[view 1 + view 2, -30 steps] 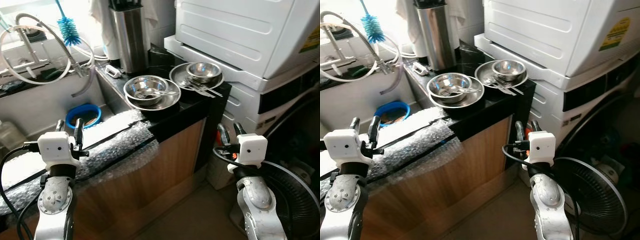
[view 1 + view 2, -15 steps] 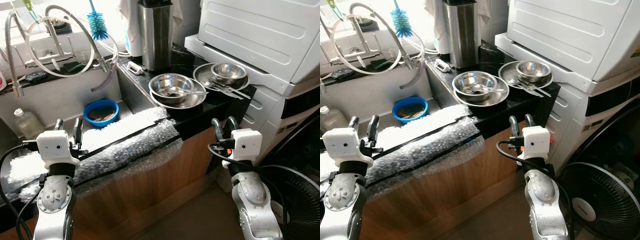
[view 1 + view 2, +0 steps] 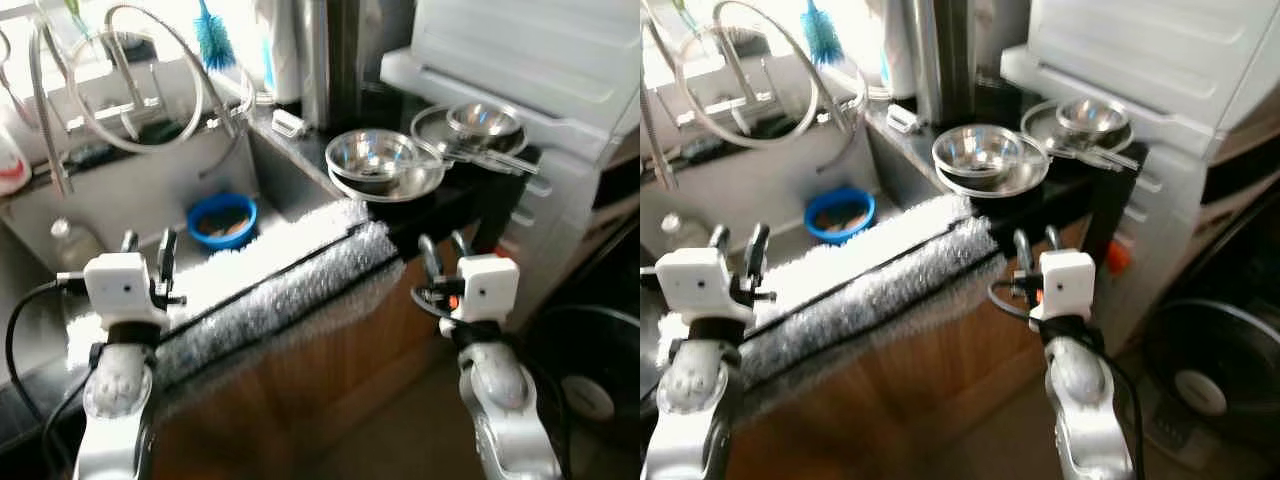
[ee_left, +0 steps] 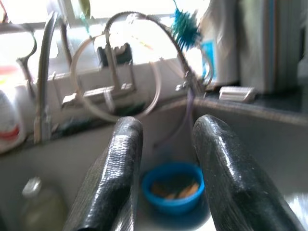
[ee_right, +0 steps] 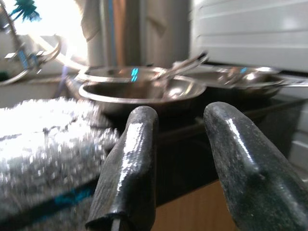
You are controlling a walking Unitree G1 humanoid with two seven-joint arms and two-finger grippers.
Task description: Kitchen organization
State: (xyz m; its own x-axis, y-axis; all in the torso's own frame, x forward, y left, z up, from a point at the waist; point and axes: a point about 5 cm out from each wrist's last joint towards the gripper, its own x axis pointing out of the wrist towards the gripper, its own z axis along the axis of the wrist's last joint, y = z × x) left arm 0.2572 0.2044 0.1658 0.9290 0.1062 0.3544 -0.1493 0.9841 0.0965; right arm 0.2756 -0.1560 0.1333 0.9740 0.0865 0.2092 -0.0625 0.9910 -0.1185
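- The left claw (image 3: 147, 240) is raised in front of the sink (image 3: 150, 205), its two black fingers (image 4: 113, 163) apart and holding nothing.
- In the left wrist view, a blue bowl (image 4: 172, 186) lies in the sink beyond those fingers; something brownish, too blurred to name, sits in it.
- The right claw (image 3: 443, 243) is held up before the dark counter (image 3: 470, 190), fingers apart and empty.
- On the counter a steel bowl (image 3: 372, 157) rests in a wider steel dish (image 3: 395, 185), just beside a plate (image 3: 440, 130) carrying a smaller steel bowl (image 3: 483, 118) and what looks like cutlery.
- Bubble wrap (image 3: 290, 270) covers the sink's front edge, between the two claws.
- A blue brush (image 3: 213, 40) hangs near the tap hoses (image 3: 150, 60).
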